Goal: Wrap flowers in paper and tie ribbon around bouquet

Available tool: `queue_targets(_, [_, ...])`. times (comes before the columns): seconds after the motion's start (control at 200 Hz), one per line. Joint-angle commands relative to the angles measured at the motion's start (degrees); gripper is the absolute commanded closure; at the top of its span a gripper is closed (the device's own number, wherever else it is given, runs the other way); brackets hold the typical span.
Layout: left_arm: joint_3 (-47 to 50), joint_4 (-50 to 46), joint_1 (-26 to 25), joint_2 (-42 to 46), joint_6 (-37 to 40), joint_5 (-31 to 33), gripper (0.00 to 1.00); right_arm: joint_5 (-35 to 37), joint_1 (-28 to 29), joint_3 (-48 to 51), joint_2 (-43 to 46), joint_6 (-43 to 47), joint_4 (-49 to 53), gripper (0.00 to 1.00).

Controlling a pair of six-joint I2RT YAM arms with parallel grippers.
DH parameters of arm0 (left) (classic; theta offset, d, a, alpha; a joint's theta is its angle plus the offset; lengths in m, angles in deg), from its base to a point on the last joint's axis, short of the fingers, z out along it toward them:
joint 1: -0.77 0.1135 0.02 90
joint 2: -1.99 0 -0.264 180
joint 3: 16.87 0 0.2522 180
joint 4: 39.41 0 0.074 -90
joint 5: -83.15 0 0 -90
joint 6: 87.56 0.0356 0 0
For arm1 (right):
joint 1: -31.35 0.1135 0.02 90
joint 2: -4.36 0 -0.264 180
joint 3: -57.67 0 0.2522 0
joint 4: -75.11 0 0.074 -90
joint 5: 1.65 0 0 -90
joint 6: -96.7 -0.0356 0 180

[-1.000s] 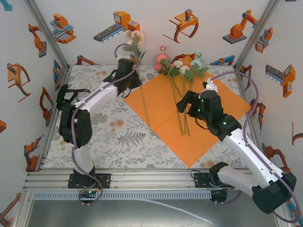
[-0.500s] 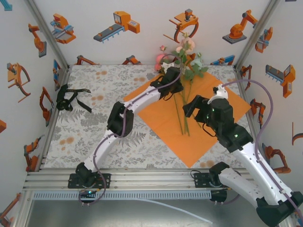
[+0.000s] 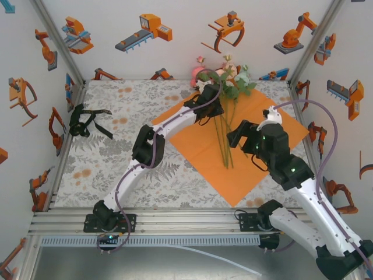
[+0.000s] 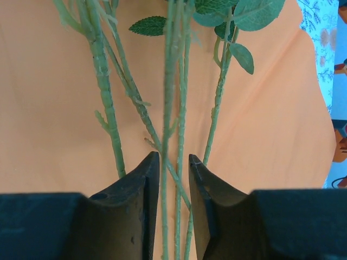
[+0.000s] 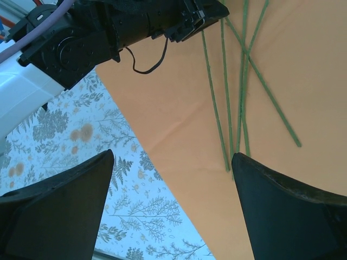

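Note:
The flowers lie on the orange paper, blooms at the far edge and stems running toward me. My left gripper is low over the upper stems; in the left wrist view it stands narrowly open, with thin green stems passing loose between its fingers over the paper. To the right of the stem ends, my right gripper stands wide open and empty. It hangs above the paper beside the stem ends. The black ribbon lies bunched at the far left.
A leaf-patterned tablecloth covers the table. White walls with orange robot stickers and metal frame posts close in the left, back and right. The left arm stretches diagonally across the middle.
The left arm swung right from the back left with a pink flower, laid it with the other stems on the paper, and its jaws parted. The right arm shifted slightly right.

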Motion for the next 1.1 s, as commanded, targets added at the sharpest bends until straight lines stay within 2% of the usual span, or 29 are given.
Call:
queue_targets(0.0, [0.9, 0.1, 0.0, 5.7, 2.8, 0.5, 0.66, 3.2, -0.1, -1.9, 1.0, 0.9, 1.5, 0.19])
queue_targets(0.11, [6.7, 1.2, -0.1, 13.0, 6.2, 2.2, 0.64, 7.3, -0.6, -3.3, -0.8, 0.4, 4.7, 0.19])
queue_targets(0.165, [12.4, 3.5, 0.0, 18.1, 8.2, 3.6, 0.64, 7.3, -2.6, -4.6, -3.2, 0.5, 6.5, 0.19])
queue_targets(0.21, [18.7, 5.9, 0.0, 23.2, 10.0, 5.5, 0.64, 3.0, -7.2, -5.5, -6.0, 0.4, 7.3, 0.19])
queue_targets(0.29, [31.4, 11.2, 0.8, 31.8, 11.4, 9.3, 0.64, -10.5, -20.9, -7.1, -12.9, 0.0, 6.8, 0.22])
queue_targets(0.375, [43.6, 15.7, 3.4, 39.0, 9.9, 10.5, 0.76, -16.1, -29.8, -8.5, -20.1, 1.8, 4.4, 0.3])
queue_targets(0.416, [48.0, 16.7, 5.0, 40.9, 8.9, 10.3, 0.84, -17.6, -33.2, -8.7, -23.4, 2.6, 2.5, 0.4])
queue_targets(0.481, [52.7, 17.2, 7.8, 42.0, 7.9, 6.6, 1.0, -21.8, -39.0, -8.8, -30.0, 2.2, -1.0, 0.66])
queue_targets(0.561, [55.5, 18.1, 11.0, 41.0, 8.5, -2.0, 1.0, -27.9, -44.9, -8.2, -37.8, -0.4, -7.3, 1.0])
queue_targets(0.611, [55.4, 17.2, 12.5, 39.0, 8.5, -7.4, 1.0, -27.9, -46.5, -8.8, -42.4, -1.1, -9.0, 1.0])
queue_targets(0.666, [54.5, 15.4, 13.0, 36.5, 8.9, -9.5, 1.0, -25.4, -46.7, -10.1, -46.4, -0.1, -9.3, 1.0])
queue_targets(0.881, [51.8, 13.0, 13.5, 28.6, 7.3, -8.3, 1.0, -22.1, -47.0, -11.0, -55.4, -0.9, -11.1, 1.0])
queue_targets(1.096, [52.4, 9.7, 15.8, 24.8, 2.8, -5.4, 1.0, -20.6, -46.8, -8.3, -57.0, -1.2, -9.9, 1.0])
